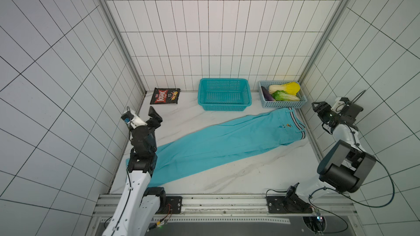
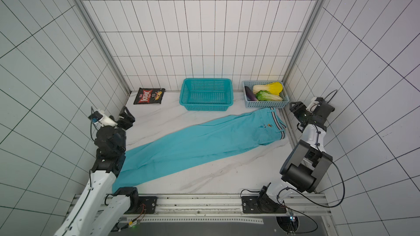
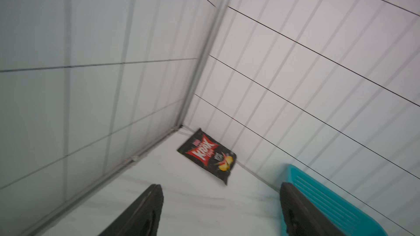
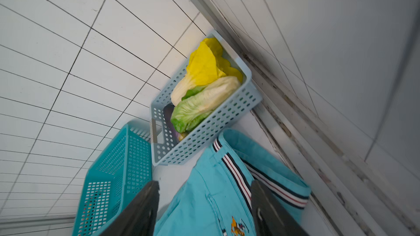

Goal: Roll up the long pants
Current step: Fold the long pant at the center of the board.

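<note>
Near you, your left gripper (image 3: pixel 220 186) is up off the table (image 1: pixel 238 178); its two flat black fingers stand wide apart with nothing between them; your right gripper (image 4: pixel 204 182) is up by the side wall, fingers apart too, holding nothing. The long pants (image 1: pixel 216 141) lie flat and unrolled across the smooth white marble-look table; they are soft blue-green cloth; the leg ends sit by your left arm; the striped waistband (image 1: pixel 295 121) lies at the far right, just beside the grey-blue basket (image 1: pixel 281 104). That hard basket is full of round holes; it holds a yellow cabbage (image 1: pixel 288 87), a green lettuce (image 1: pixel 284 96) and a purple eggplant (image 1: pixel 265 94). Next to it stands a turquoise basket (image 1: pixel 225 106) of holed plastic. In the far left corner lies a shiny black chip bag (image 1: pixel 164 96); its red-and-white letters look like "KRAX".
</note>
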Motion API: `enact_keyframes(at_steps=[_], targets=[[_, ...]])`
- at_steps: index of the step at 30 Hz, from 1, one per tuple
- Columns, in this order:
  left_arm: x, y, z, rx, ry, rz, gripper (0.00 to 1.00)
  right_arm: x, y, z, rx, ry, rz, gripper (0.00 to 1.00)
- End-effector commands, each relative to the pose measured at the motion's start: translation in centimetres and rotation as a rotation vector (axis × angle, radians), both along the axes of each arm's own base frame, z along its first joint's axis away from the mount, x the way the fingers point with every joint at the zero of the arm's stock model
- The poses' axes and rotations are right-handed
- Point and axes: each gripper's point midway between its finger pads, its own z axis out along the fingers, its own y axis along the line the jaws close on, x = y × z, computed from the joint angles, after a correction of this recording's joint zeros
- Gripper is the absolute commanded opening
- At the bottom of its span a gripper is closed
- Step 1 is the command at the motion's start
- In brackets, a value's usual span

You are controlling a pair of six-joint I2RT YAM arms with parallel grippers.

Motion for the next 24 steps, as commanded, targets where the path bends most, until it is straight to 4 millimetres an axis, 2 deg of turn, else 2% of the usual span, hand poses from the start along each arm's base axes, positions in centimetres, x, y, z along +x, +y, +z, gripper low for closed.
enact_keyframes(at_steps=[1,4,6,9,11,14,17,21,24], targets=[[0.8,-13.8,-5.1,0.264,0.203,-0.361,0.87,-1.3,1.2,-5.9,-0.078,0.263,0.01,0.73],[-1.1,-20.9,-10.4,0.345,0.368,-0.578,0.88,-1.8,1.5,-9.2,-0.07,0.42,0.086,0.72],[-3.0,-24.2,-13.3,0.4,0.438,-0.69,0.88,-2.3,1.1,-11.1,-0.099,0.502,0.11,0.7],[-5.4,-27.6,-15.7,0.44,0.496,-0.82,0.88,-3.1,0.0,-13.3,-0.158,0.585,0.098,0.7],[-6.8,-29.2,-16.9,0.444,0.524,-0.909,0.89,-2.8,0.3,-14.1,-0.162,0.593,0.15,0.7],[-7.4,-29.2,-18.6,0.454,0.578,-0.915,0.9,-2.6,2.0,-15.5,-0.094,0.624,0.252,0.65],[-7.5,-28.6,-19.0,0.462,0.585,-0.896,0.91,-2.6,2.9,-16.9,-0.087,0.655,0.3,0.62],[-6.5,-26.2,-19.2,0.436,0.605,-0.755,0.91,-2.5,4.0,-18.0,-0.1,0.682,0.358,0.54],[-5.5,-23.5,-20.7,0.269,0.742,-0.657,0.76,-2.1,5.3,-18.1,-0.097,0.682,0.41,0.28]])
